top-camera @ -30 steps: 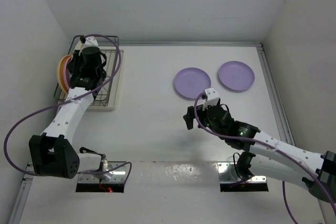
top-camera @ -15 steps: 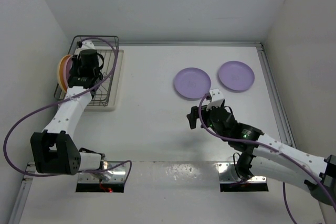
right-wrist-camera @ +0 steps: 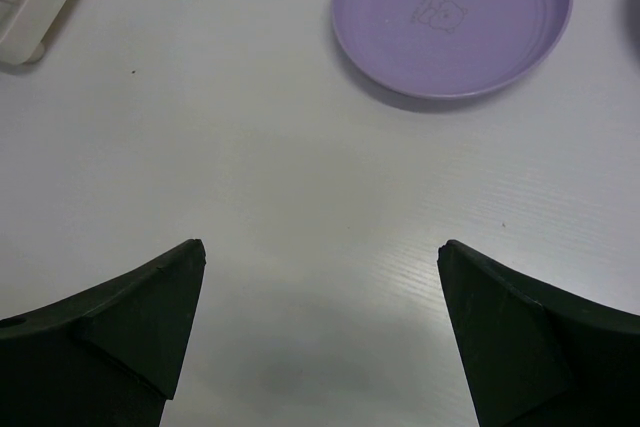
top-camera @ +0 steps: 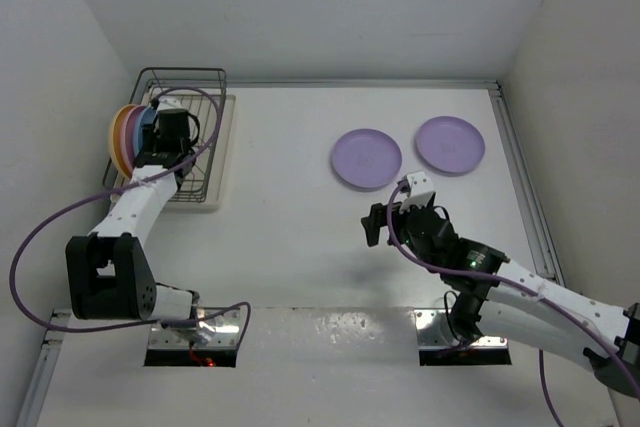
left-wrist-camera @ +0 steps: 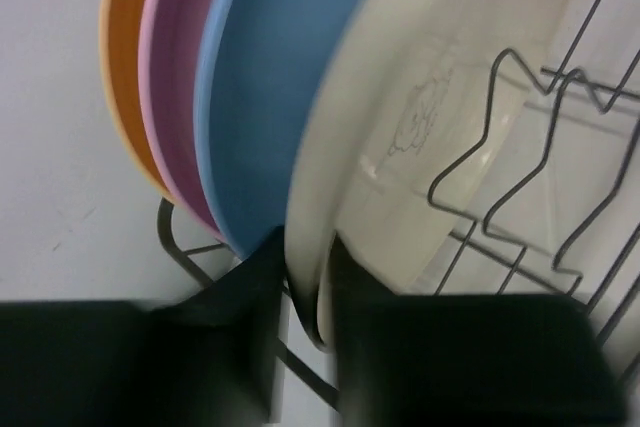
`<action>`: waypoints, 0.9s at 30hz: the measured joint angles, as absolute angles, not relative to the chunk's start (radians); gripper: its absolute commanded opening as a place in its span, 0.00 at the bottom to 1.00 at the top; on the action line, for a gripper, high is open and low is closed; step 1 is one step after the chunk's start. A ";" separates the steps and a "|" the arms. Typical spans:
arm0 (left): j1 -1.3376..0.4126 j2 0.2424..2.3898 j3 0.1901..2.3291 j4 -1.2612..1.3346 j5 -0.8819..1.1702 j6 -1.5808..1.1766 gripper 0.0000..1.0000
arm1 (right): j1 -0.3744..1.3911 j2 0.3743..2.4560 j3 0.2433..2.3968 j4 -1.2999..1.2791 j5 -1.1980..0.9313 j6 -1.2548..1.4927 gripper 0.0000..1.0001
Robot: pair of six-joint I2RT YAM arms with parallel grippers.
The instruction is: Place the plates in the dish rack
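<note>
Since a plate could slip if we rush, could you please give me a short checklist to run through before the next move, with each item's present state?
1. Left hand released from the cream plate: ok, its fingers have opened around the rim.
2. Cream plate seated in the dish rack: cannot tell, its lower edge is hidden behind the hand.
3. Orange plate, pink plate and light blue plate upright beside it: ok.
4. Right hand open and empty: ok.
5. Near lilac plate flat on the table, nothing on it: ok.
6. Far lilac plate apart from the near one: ok.
</note>
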State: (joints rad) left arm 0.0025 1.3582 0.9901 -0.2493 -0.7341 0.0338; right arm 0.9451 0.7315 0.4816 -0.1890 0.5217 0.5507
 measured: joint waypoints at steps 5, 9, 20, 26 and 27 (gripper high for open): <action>0.046 1.369 1.055 -0.360 -0.639 -0.003 0.91 | 0.945 0.736 0.482 -0.200 0.548 0.562 1.00; 0.060 1.373 1.210 -0.476 -0.560 -0.018 1.00 | 0.918 0.783 0.496 -0.272 0.599 0.617 1.00; -0.265 1.373 1.534 -0.571 -0.371 0.034 0.90 | 0.261 1.132 0.707 -0.429 0.218 0.768 1.00; -0.470 1.655 1.604 -0.605 -0.133 0.031 0.84 | 0.052 1.193 0.711 -0.429 0.094 0.837 1.00; -0.487 1.730 1.629 -0.606 -0.098 0.021 0.84 | 0.034 1.195 0.711 -0.429 0.092 0.840 1.00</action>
State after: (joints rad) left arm -0.4866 1.7302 1.6291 -0.6060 -0.0982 0.0212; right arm 0.0341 1.1954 0.7113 -0.4290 0.0917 0.8402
